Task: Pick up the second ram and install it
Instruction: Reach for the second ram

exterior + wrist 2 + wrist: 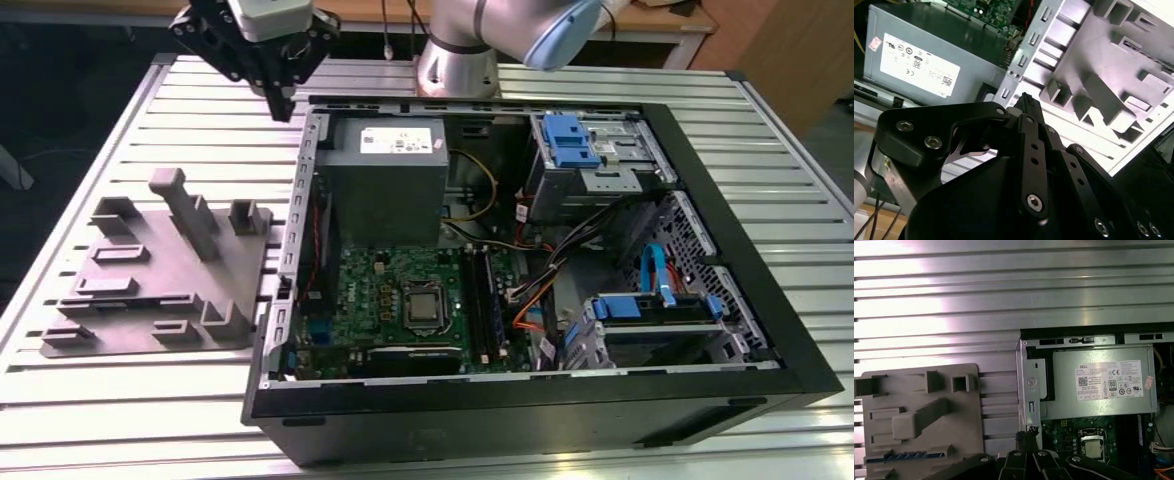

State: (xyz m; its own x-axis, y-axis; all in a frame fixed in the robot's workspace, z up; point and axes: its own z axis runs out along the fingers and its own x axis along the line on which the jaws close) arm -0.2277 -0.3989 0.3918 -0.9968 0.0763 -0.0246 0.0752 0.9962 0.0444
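Blue-green, thin circuit board: the second ram [904, 456] lies in the grey fixture [914, 392] beside the surface's [954, 295] edge. Likely light, stiff and fragile; grip its long edges. The claw [1024, 100] is closed, empty.

Open slatted table [147, 120] below gripper [280, 110]. Obstacles: computer case wall [311, 190] just beside; grey fixture [160, 270] near, posts upright.

I have my arm [527, 30] reaching across | gripper [280, 100] pointing downward | fingers [1030, 130] pressed together, holding nothing
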